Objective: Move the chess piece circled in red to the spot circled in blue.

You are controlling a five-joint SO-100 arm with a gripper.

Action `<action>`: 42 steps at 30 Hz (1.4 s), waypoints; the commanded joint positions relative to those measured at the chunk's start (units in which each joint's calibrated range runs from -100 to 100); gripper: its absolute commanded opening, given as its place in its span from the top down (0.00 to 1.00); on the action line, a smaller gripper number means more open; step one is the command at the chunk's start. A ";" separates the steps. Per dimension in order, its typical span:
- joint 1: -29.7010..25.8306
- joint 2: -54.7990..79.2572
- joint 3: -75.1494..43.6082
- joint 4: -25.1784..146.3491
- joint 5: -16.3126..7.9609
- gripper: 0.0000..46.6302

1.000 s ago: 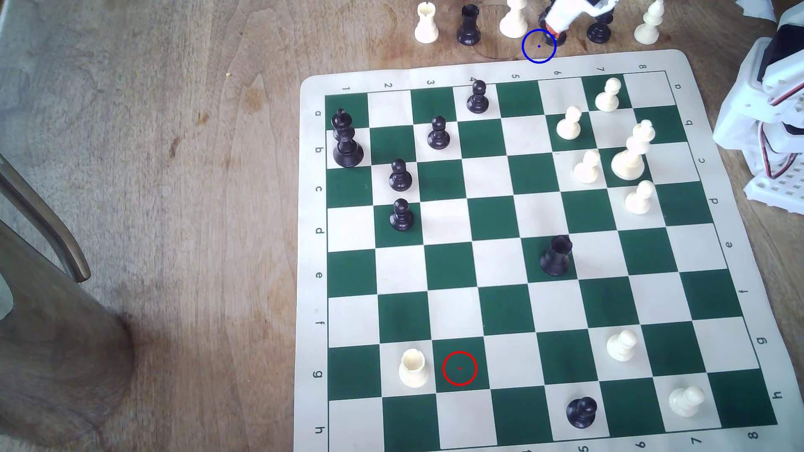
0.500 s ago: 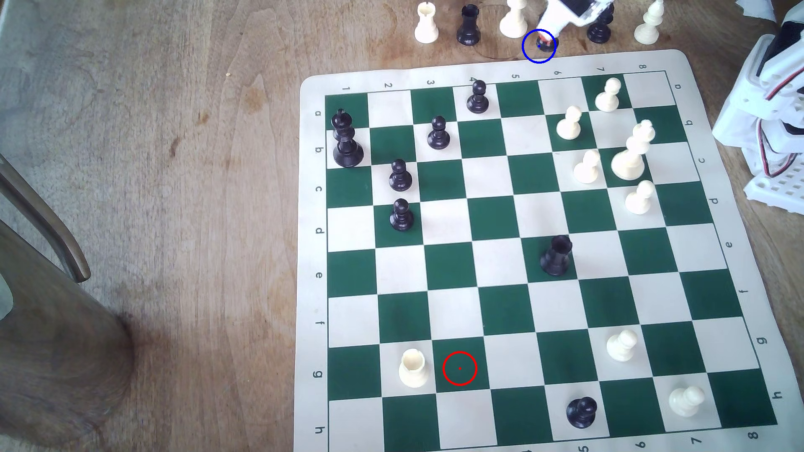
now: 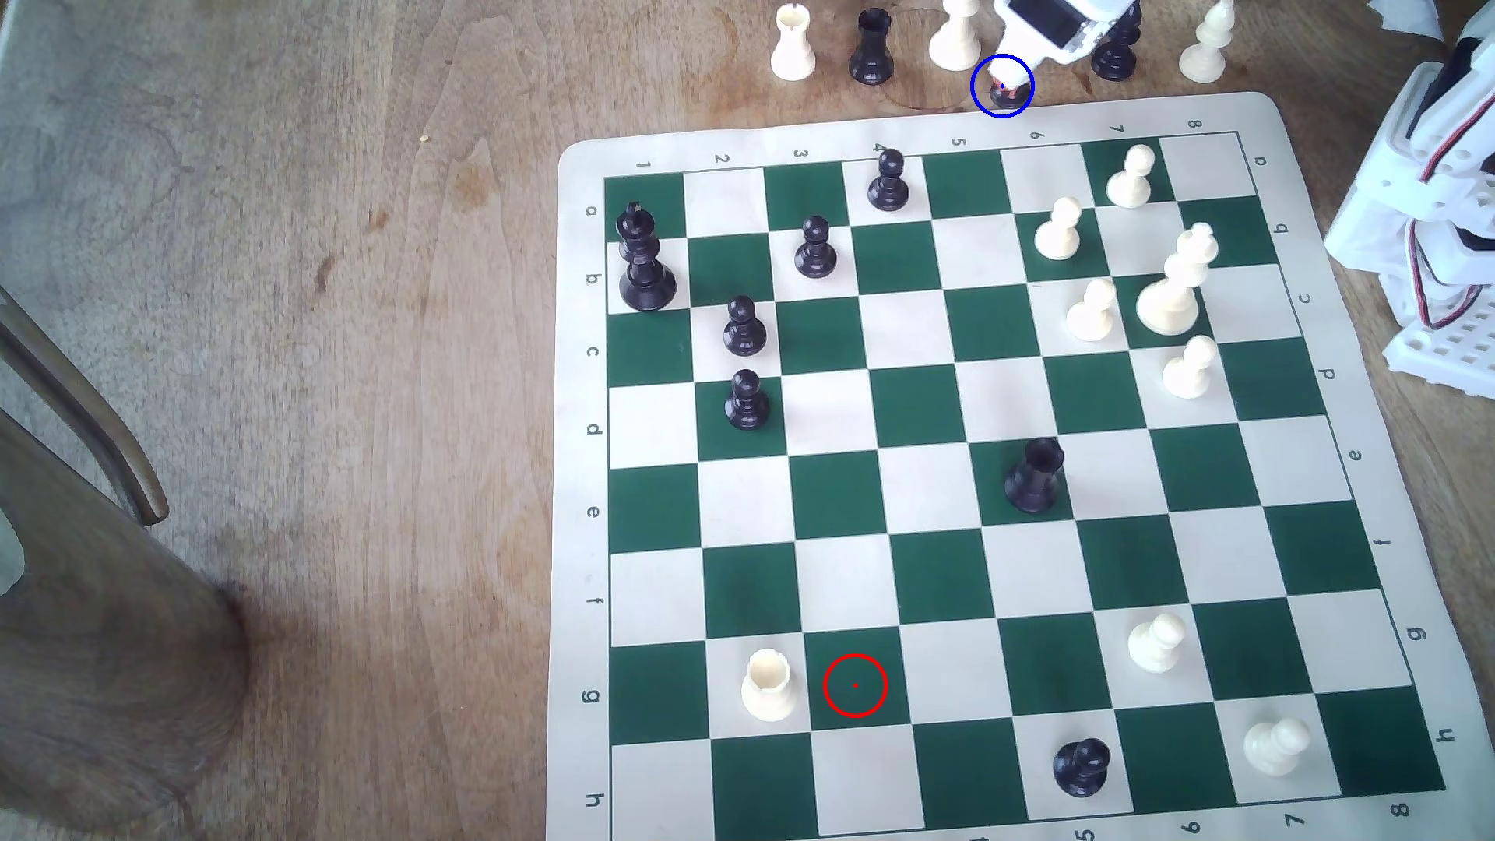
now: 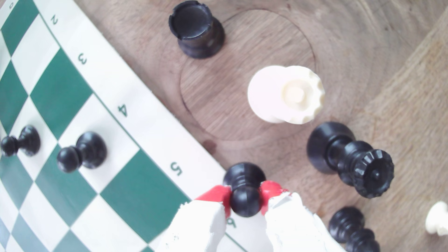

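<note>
Placing step. Gripper (image 4: 244, 197) clamps pawn (image 4: 243, 186) by the head, red pads either side. Pawn sits inside blue circle (image 3: 1002, 86), off the board (image 3: 930, 485). Next: likely part the jaws, lift clear of neighbouring pieces.

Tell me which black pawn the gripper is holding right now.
The black pawn off the board inside the blue circle, pinched at its head by the gripper; the other pawns stand free.

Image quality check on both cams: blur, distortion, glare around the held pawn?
Wrist view: the black pawn between the red-tipped fingers is fairly sharp, the white finger bodies below look soft, and the board lines bow noticeably. Exterior view: even daylight and soft shadows, with the pawn largely covered by the gripper inside the blue circle.
</note>
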 commanded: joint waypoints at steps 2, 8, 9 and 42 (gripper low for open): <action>0.54 0.54 -1.72 -2.62 0.34 0.95; 0.54 0.79 -1.72 -3.68 0.78 0.95; 0.54 0.88 -1.72 -3.68 0.88 0.95; 2.81 -0.99 -0.81 -7.12 1.61 0.56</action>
